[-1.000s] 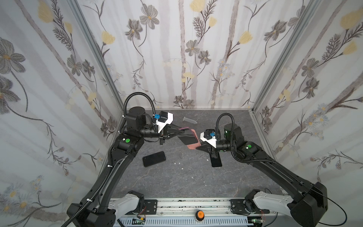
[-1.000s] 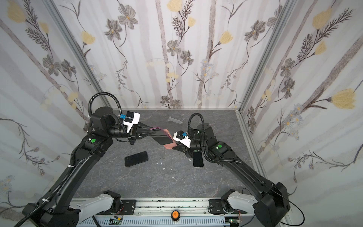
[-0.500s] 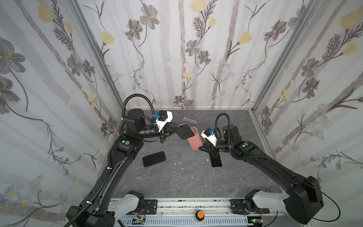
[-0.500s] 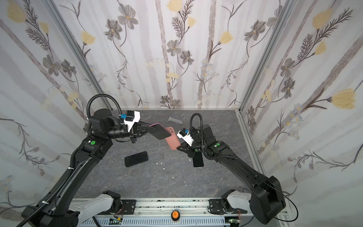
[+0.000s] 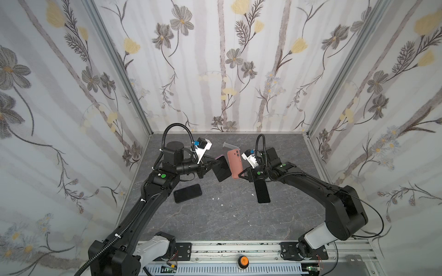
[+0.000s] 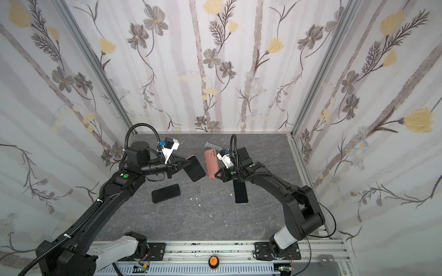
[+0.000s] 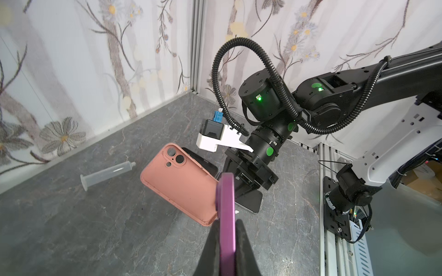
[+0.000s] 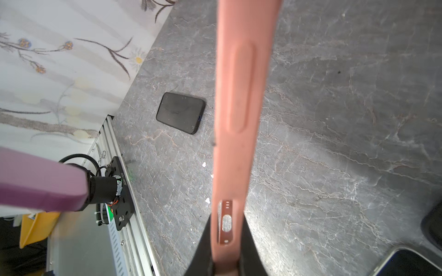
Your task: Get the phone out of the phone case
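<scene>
Phone [image 5: 221, 169] left of case [image 5: 234, 164], apart

The salmon-pink rectangular phone case [image 7: 179, 184] looks like soft silicone rubber: matt, smooth and lightly dust-specked. The purple-framed phone [image 7: 226, 215] has a satin, metal-like edge, and its dark face looks like glossy glass in both top views. The black flat phone on the left [image 5: 187, 193] and the black flat phone with a pale rim [image 5: 262, 192] show glossy glass. The grey veined worktop [image 5: 215, 222] is stone-like with a dull sheen. The clear syringe barrel [image 7: 107, 172] is frosted translucent plastic. The black fingers [image 7: 244, 251] look like matt plastic. The ribbed black hose [image 7: 216, 78] is corrugated plastic, the white camera bracket [image 7: 215, 141] matt plastic, and the silver base rail [image 5: 227, 248] bare aluminium.
</scene>
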You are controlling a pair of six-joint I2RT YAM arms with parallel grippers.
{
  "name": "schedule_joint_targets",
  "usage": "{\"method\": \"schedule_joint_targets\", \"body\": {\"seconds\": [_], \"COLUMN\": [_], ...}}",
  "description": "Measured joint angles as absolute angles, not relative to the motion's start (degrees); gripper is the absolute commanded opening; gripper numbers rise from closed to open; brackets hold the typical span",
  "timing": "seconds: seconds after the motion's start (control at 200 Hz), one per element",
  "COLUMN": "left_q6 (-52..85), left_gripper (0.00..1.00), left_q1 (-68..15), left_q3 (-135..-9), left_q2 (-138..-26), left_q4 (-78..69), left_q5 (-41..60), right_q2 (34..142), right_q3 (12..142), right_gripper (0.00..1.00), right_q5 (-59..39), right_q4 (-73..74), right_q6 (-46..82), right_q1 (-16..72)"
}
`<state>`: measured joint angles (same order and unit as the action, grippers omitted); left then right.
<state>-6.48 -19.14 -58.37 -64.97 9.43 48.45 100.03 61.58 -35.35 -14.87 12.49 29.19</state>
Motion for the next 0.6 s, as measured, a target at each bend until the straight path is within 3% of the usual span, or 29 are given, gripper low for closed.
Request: {"method": "schedule_joint_targets", "body": {"seconds": [0.6], "left_q6": [0.8], "left_gripper": [0.00], "left_q1": [-23.6], "left_q3": [-58.4], "left_q2": [-77.2], "left_q4": [9.2], "left_q5": [45.2], "right_q2": [113.1], "right_q3": [70.2], "right_gripper": [0.00], "right_q5": [-29.2], "right_q4": [-21.6], "right_q6": [24.3], "right_q1": [26.6]}}
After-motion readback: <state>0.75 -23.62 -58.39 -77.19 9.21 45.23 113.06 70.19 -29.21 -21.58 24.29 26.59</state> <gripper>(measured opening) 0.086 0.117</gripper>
